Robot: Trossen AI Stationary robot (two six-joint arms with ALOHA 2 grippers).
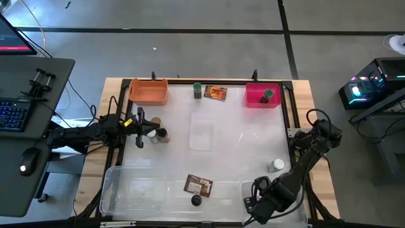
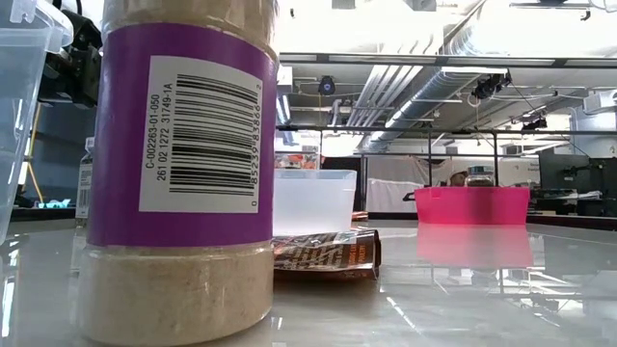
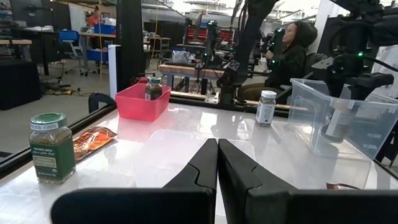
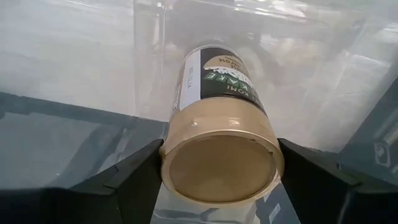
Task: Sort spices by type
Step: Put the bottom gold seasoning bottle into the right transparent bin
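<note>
Tan-lidded jar point(image 4: 219, 146) between right end effector point(image 4: 219, 180) fingers

Table centre point(image 1: 240, 158) holds a translucent white bin; clear trays point(image 1: 136, 190) line its near edge.

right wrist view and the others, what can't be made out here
- Right wrist view: the tan-lidded jar sits between the right gripper jaws; the lid hides any contact, and the label is partly turned away.
- High view: that jar is hidden under the right arm.
- Low view: the purple-labelled jar blocks the picture's left side; its lid is cut off.
- High view: the jar in the pink bin is too small to read.
</note>
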